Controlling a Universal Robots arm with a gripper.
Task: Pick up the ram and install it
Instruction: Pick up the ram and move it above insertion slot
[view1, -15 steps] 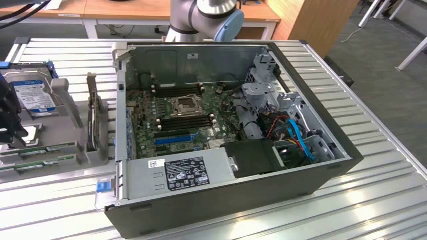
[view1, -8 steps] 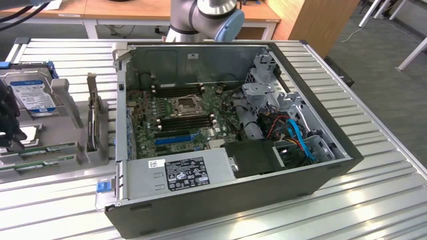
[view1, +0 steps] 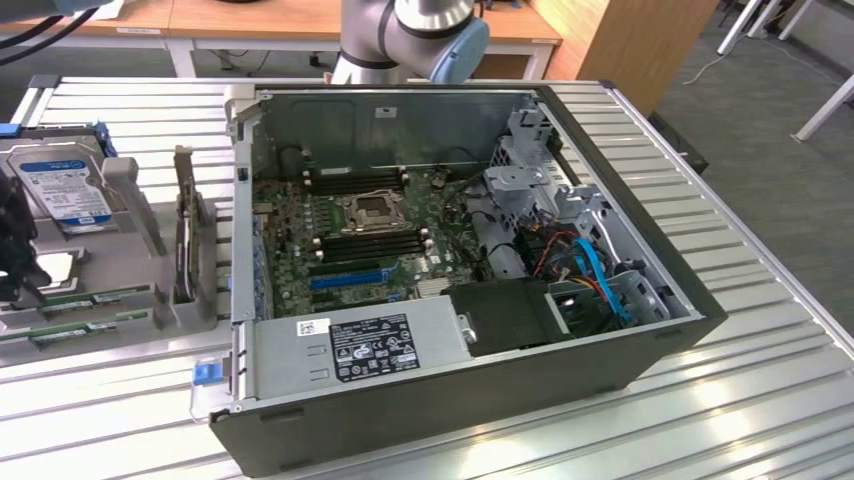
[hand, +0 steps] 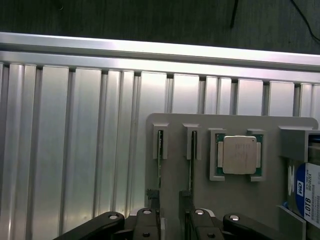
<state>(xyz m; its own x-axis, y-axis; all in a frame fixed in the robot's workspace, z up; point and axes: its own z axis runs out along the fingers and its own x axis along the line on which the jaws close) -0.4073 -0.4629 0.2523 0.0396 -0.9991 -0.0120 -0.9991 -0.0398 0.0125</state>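
Ram (hand: 160, 160): on edge in a slot near the gray holder's (hand: 175, 150) edge, second stick (hand: 192, 160) beside it. Gripper (hand: 171, 222): spread above both; I see nothing pinched.

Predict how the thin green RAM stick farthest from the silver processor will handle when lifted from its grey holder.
Probably stiff: the thin green RAM stick is a straight flat board in its grey holder. Likely light, being so slim. Standing on its narrow edge, it may tip if set down unsupported.
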